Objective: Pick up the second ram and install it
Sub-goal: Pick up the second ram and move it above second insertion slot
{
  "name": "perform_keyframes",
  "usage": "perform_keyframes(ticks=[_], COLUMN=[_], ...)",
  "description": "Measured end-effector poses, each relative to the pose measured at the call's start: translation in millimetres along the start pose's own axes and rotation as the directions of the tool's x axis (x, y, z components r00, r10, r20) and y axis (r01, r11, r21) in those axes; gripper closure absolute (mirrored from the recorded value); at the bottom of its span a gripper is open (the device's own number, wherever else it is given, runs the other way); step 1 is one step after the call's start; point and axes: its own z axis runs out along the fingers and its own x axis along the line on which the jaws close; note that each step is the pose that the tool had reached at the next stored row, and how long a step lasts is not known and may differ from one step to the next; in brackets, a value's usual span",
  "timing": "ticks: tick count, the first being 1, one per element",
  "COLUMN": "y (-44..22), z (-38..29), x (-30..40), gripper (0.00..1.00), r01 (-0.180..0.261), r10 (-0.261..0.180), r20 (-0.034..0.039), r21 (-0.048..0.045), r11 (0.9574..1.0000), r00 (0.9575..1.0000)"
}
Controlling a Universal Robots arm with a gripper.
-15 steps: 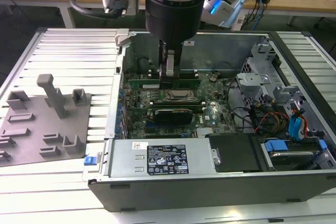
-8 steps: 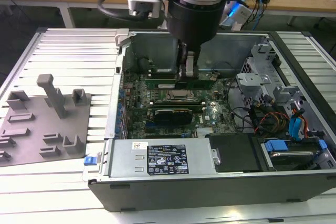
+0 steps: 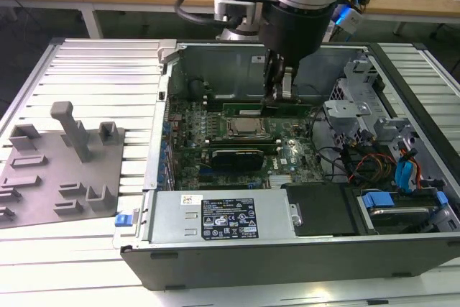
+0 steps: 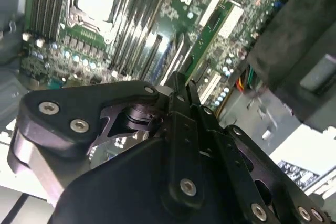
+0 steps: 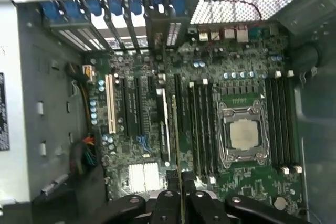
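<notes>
1. Exterior view: the arm reaches down into the open computer case [image 3: 287, 264], which sits on the slatted table [image 3: 93, 70]. The claw [image 3: 279, 97] is in the upper middle of the frame. It is clenched on the top edge of the second ram [image 3: 248, 111]. The green stick stands on its long edge, running across the frame just behind the processor socket [image 3: 244, 129]. From here I cannot tell whether it is seated or only resting on a slot. A grey fixture plate [image 3: 43, 199] lies well apart, on the exterior view's left.

2. Second wrist view: the claw [image 4: 181, 85] has both fingers pinched against the flat faces of the second ram [image 4: 212, 30], near the middle of its length. The rest of the stick reaches out over the board. The memory slots [image 4: 142, 51] run in roughly the same direction as the stick.

3. First wrist view: I see the second ram [image 5: 175, 129] edge-on as a thin line running out from the claw [image 5: 181, 184]. It lies among the long black slots [image 5: 202, 124] beside the processor socket [image 5: 244, 132]. I cannot say which slot it is over.

4. My judgement for this step:
   - Keep the thin line parallel to the slot it belongs in.
   - Hold the stick upright with no lean.
   - Press straight down, so both ends go in together.
   - Though the grip is near the middle, either end could lift or twist.
</notes>
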Motion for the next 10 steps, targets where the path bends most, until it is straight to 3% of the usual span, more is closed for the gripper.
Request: perform_keyframes(ticks=[5, 8, 10], y=[-20.2, -21.8, -21.9], z=[17.3, 27.3, 32.1], x=[-20.8, -28.2, -29.7], gripper=[0.86, 0.86, 0.86], r01=[-0.001, -0.001, -0.001], r10=[0.001, 0.001, 0.001], r20=[-0.0007, -0.0007, -0.0008], r21=[-0.0102, -0.0113, -0.0113], r11=[0.9999, 0.9999, 0.9999], r00=[1.0, 1.0, 1.0])
